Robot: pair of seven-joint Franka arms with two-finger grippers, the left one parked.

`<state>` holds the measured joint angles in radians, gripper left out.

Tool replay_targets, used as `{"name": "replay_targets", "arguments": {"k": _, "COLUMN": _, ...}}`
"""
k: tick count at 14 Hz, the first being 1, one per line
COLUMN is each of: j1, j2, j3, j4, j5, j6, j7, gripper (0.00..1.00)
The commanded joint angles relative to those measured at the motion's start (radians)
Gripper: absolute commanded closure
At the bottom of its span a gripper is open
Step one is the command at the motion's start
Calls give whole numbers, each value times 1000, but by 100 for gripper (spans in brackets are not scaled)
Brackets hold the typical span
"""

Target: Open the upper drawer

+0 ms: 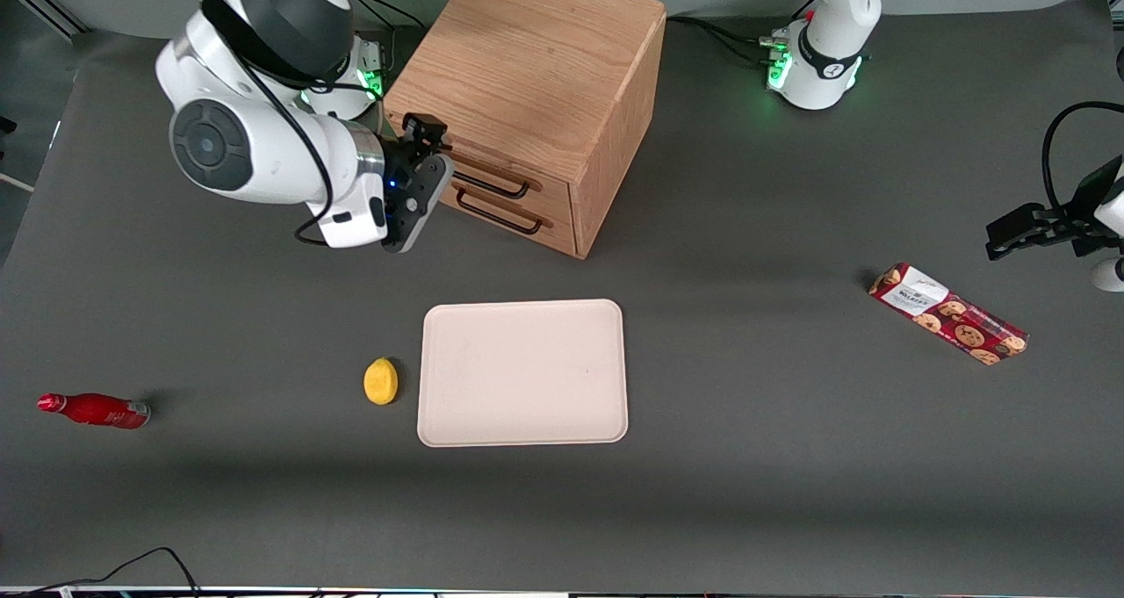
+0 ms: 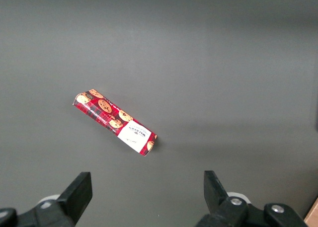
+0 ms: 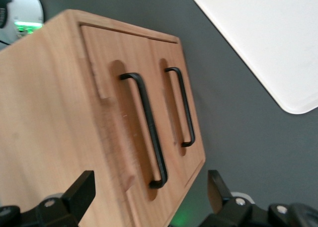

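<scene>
Nearest the front camera lies a pale tray (image 1: 523, 373) on the grey table (image 1: 702, 510), with a lemon (image 1: 381, 381) just beside it and a red bottle (image 1: 95, 410) lying on its side well off toward the working arm's end. A cookie pack (image 1: 948, 313) lies toward the parked arm's end. Farther from the camera than the tray stands the cabinet (image 1: 536, 80), its two drawers both apparently shut flush. The upper drawer (image 3: 117, 132) is the one just under the cabinet top, with its black handle (image 3: 147, 130) running along the front. The gripper (image 1: 428, 154) hovers in front of the upper drawer near one end of that handle, its fingers (image 3: 79, 189) spread apart with nothing between them, apparently not touching the handle, though the gap is hard to judge.
</scene>
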<state>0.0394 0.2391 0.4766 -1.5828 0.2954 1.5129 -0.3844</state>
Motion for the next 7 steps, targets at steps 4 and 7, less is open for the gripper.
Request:
{"name": "replay_targets", "arguments": {"k": 4, "j1": 2, "j2": -30, "j3": 36, "j4": -143, "j5": -21, "j6": 131, "j7": -11, "gripper": 0}}
{"name": "replay_targets", "arguments": {"k": 7, "j1": 1, "j2": -50, "j3": 45, "j4": -221, "j5": -21, "j6": 214, "j7": -11, "gripper": 0}}
